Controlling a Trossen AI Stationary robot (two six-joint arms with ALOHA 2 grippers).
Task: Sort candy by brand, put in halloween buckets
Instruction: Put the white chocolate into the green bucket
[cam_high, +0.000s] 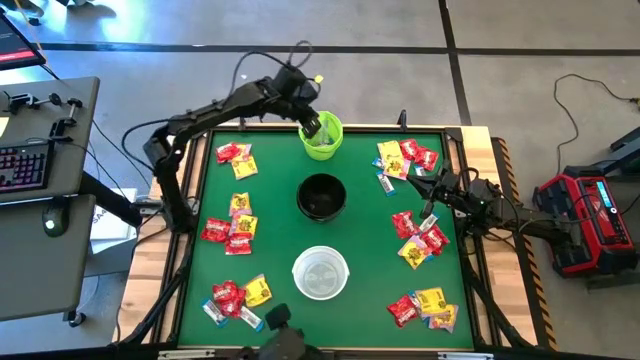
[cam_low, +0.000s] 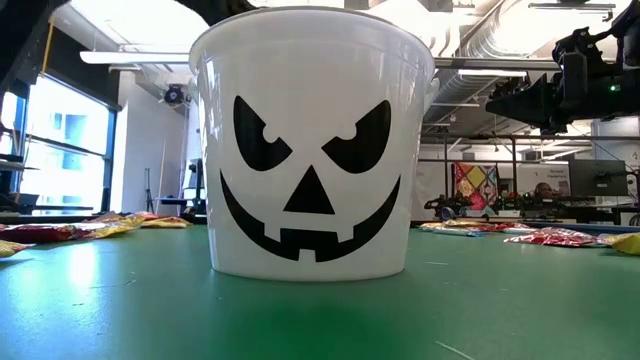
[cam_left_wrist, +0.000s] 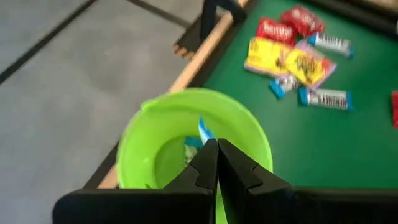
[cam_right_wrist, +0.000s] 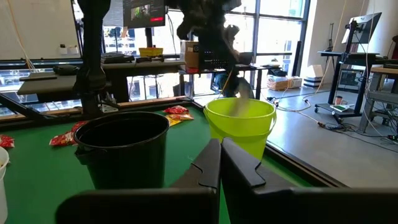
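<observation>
1. While the left gripper (cam_high: 322, 128) hangs over the lime green bucket (cam_high: 322, 138) at the far edge of the green felt-like worktop (cam_high: 275, 225), its dark jaws are pressed together, holding a small blue-white candy packet.
2. Inside that smooth plastic bucket (cam_left_wrist: 163, 134) lies a pale blue packet (cam_left_wrist: 205, 130).
3. At the worktop's centre stands the round black bucket (cam_high: 321, 196), and nearer the front edge the white translucent bucket (cam_high: 320, 273), which bears a black jack-o'-lantern face (cam_low: 310, 178).
4. Flat, shiny candy packets (cam_high: 231, 229), red, yellow and blue-white, lie in loose heaps along the left and right edges.
5. Over the right edge, the right gripper (cam_high: 425, 189) hovers above a heap, jaws closed and empty.
</observation>
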